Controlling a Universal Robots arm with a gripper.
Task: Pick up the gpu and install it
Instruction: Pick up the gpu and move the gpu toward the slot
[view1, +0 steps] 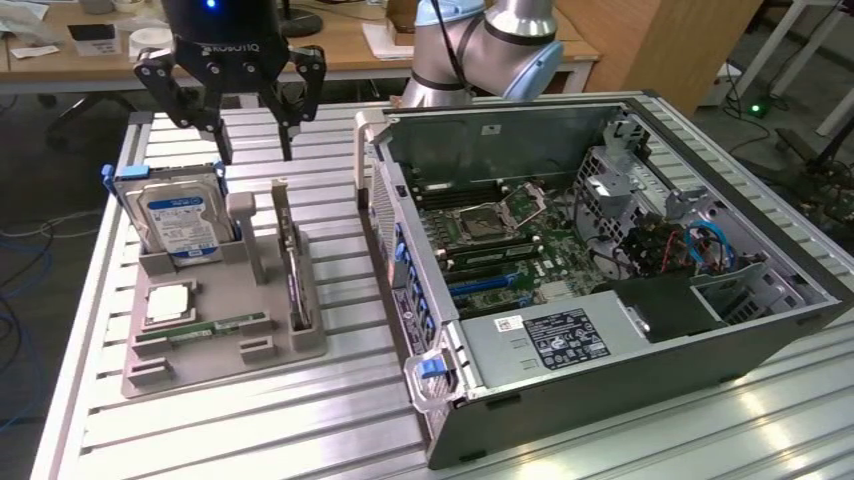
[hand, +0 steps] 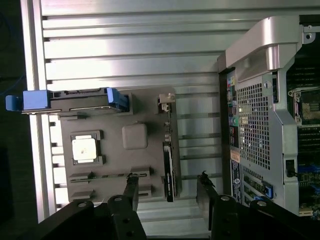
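exterior view: the gripper (view1: 255, 150) hangs above the far end of the grey tray (view1: 220, 345), fingers spread wide and empty, open air beneath the tips. the gpu (view1: 288, 255) stands on its long edge in a slot along the tray's side facing the computer case (view1: 601, 250), a bare strip of table (view1: 347, 310) between tray edge and case. wrist view: the fingertips (hand: 131, 179) straddle the gpu's (hand: 169, 165) line, untouched.

Grey plastic tray (view1: 200, 350) sits on slatted aluminium table (view1: 267, 430), exterior view's left of black computer case (view1: 747, 320); black gpu card (view1: 294, 280) stands in tray.
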